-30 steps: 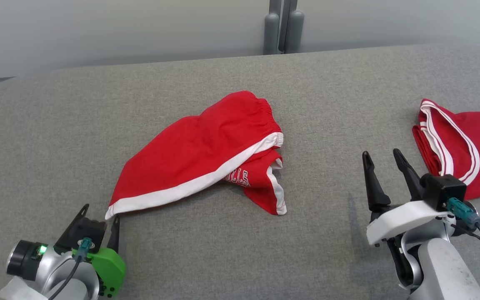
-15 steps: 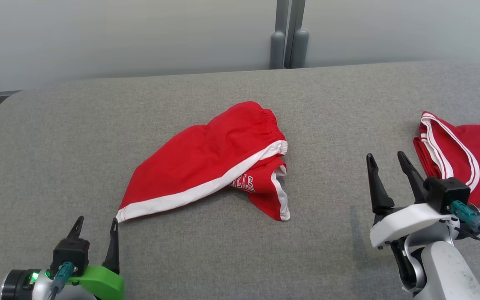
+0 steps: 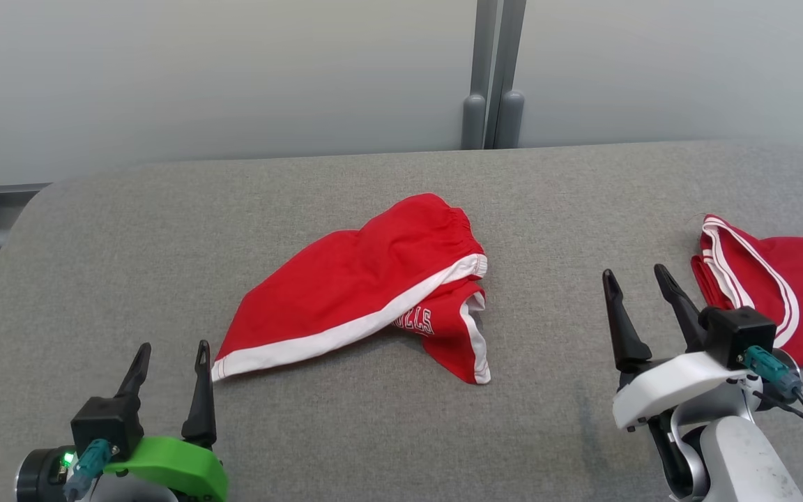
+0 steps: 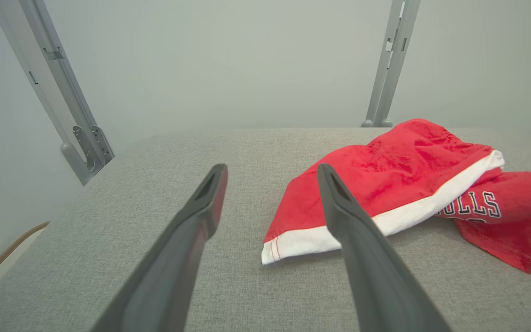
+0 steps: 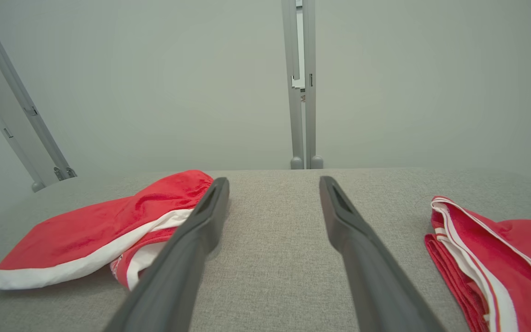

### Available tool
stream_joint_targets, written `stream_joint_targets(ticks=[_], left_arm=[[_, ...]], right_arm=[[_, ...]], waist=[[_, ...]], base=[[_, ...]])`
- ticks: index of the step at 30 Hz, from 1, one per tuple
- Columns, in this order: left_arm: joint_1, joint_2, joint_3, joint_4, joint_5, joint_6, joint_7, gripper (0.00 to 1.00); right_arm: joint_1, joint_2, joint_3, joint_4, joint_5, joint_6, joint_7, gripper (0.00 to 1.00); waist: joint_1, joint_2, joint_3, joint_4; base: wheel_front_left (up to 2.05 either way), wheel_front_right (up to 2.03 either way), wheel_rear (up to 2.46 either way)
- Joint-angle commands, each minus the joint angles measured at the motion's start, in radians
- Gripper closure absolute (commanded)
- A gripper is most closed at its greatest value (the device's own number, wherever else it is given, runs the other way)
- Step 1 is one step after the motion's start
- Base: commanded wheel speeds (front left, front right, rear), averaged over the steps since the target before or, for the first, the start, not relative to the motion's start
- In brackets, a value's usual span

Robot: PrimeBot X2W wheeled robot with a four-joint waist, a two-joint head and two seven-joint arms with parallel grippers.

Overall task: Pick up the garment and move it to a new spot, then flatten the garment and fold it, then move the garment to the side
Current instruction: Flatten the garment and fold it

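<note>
Head view, grey counter (image 3: 95,244) set against a pale wall (image 3: 234,70), a grey post (image 3: 492,70) standing behind its far edge. Item 1: shorts (image 3: 366,279), red with white trim, lying crumpled and partly doubled over near the counter's middle; gathered waistband at the far right end, one white-hemmed leg stretched toward the near left, a second leg tucked beneath it with white lettering showing. Item 2: jersey (image 3: 785,307), red with white banding, folded at the counter's right edge, well apart from the shorts. Item 3: left gripper (image 3: 173,346), lower left, green housing; fingers spread apart with no cloth between them, tips just beside the shorts' near-left hem corner. Item 4: right gripper (image 3: 633,272), lower right, white housing; fingers also spread apart and empty, placed between shorts and jersey, nearer the jersey. Left wrist view: the right-hand finger crosses in front of the white hem, the rest of the shorts lying beyond and to the right. Right wrist view: bare counter between the fingers, shorts at left, jersey at right
</note>
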Motion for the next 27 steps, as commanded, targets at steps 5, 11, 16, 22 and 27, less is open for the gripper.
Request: stream_joint_targets(ticks=[5, 11, 16, 22, 27], left_arm=[[0.042, -0.037, 0.07, -0.007, -0.009, -0.038, -0.005, 0.0], [0.078, -0.075, 0.147, 0.0, -0.024, -0.094, -0.005, 0.0], [0.093, -0.096, 0.18, 0.016, -0.009, -0.126, -0.005, 0.0], [0.101, -0.115, 0.206, 0.031, 0.0, -0.149, -0.005, 0.0], [0.103, -0.125, 0.219, 0.041, 0.012, -0.161, -0.005, 0.0]], right_arm=[[0.039, -0.002, 0.024, -0.02, 0.004, 0.0, 0.016, 0.0], [0.058, -0.003, 0.048, -0.028, 0.013, 0.0, 0.029, 0.0], [0.06, -0.002, 0.059, -0.022, 0.021, 0.0, 0.03, 0.0], [0.06, -0.002, 0.061, -0.016, 0.026, 0.0, 0.024, 0.0], [0.055, -0.002, 0.059, -0.011, 0.028, 0.0, 0.021, 0.0]], waist=[[0.0, 0.0, -0.021, 0.0], [0.0, 0.0, -0.033, -0.006], [0.0, 0.0, -0.037, -0.008], [0.0, 0.0, -0.037, -0.006], [0.0, 0.0, -0.034, -0.003]], base=[[0.0, 0.0, 0.0], [0.0, 0.0, 0.0], [0.0, 0.0, 0.0], [0.0, 0.0, 0.0], [0.0, 0.0, 0.0]])
